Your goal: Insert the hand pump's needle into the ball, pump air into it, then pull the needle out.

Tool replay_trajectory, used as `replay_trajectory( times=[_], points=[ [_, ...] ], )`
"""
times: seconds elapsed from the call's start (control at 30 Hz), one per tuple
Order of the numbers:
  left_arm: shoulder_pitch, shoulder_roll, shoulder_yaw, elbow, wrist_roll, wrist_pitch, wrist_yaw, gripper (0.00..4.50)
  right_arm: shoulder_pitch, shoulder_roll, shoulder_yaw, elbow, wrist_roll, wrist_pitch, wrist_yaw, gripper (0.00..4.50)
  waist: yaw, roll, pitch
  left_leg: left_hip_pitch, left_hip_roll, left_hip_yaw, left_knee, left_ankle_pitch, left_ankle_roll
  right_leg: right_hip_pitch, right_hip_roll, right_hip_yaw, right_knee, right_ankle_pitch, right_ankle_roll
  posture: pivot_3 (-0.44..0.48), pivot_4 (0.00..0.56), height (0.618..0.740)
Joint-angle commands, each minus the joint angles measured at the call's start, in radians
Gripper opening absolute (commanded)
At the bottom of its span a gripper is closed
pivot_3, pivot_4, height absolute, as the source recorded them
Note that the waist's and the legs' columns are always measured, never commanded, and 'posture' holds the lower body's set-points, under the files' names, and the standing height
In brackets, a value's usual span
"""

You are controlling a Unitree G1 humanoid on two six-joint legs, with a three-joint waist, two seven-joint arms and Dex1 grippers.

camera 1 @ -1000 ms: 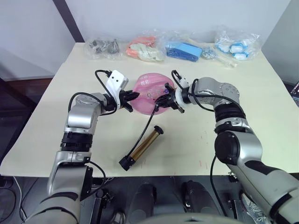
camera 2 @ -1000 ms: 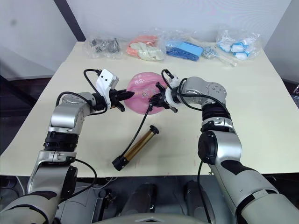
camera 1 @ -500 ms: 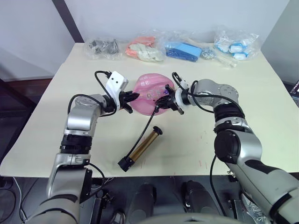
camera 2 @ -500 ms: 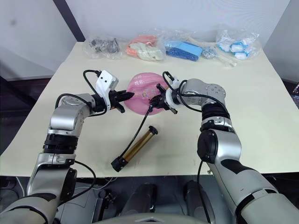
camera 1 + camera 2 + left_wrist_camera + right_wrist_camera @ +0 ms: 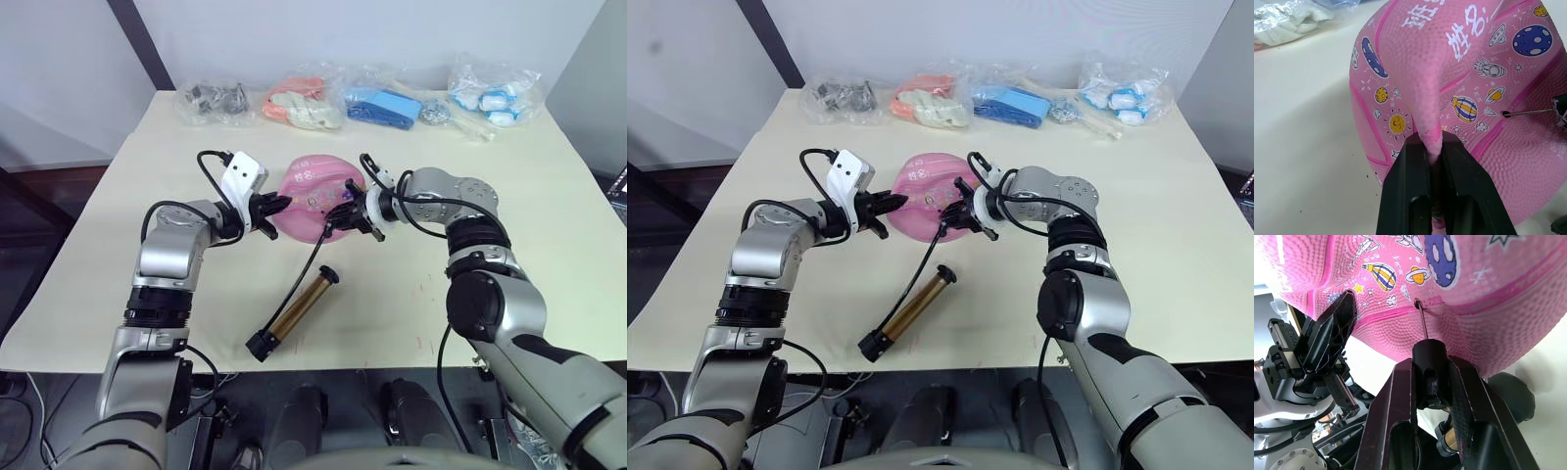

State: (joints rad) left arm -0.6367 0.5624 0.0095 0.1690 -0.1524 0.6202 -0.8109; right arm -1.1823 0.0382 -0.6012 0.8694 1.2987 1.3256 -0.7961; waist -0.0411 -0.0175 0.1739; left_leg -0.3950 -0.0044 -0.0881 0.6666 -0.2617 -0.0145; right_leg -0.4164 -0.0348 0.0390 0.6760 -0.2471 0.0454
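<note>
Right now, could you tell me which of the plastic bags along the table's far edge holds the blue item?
The bag with the blue item, third from the robot's left, between the orange-and-white bag and the white-and-blue bag.

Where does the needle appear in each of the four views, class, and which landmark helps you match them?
Left eye view: the needle sits at the right gripper, against the ball.
Right eye view: same place, too small to make out.
Left wrist view: thin pin entering the valve hole.
Right wrist view: pin running from the black hose tip into the ball.
Shared landmark: the striped balloon print.
</note>
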Motion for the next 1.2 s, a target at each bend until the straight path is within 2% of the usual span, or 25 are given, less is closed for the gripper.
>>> replay_trajectory(
  times=[0.03,1.2],
  points=[
    [0.021,-0.006,-0.034,-0.010,-0.010,0.010,-0.013,0.00,0.005,0.011,-0.015,-0.021,-0.018,-0.002,-0.034,0.38,0.000,0.000,0.000,0.000,0.000,0.000,0.000,0.000,0.000,0.000,0.000,0.000,0.000,0.000,0.000,0.000,0.150,0.740],
    [0.025,-0.014,-0.040,-0.011,-0.015,0.020,0.001,0.00,0.063,0.059,-0.045,-0.159,-0.026,0.015,-0.148,0.38,0.002,0.001,0.000,0.000,0.000,0.000,0.000,0.000,0.000,0.000,0.000,0.000,-0.001,0.000,0.000,0.000,0.150,0.740]
  ],
)
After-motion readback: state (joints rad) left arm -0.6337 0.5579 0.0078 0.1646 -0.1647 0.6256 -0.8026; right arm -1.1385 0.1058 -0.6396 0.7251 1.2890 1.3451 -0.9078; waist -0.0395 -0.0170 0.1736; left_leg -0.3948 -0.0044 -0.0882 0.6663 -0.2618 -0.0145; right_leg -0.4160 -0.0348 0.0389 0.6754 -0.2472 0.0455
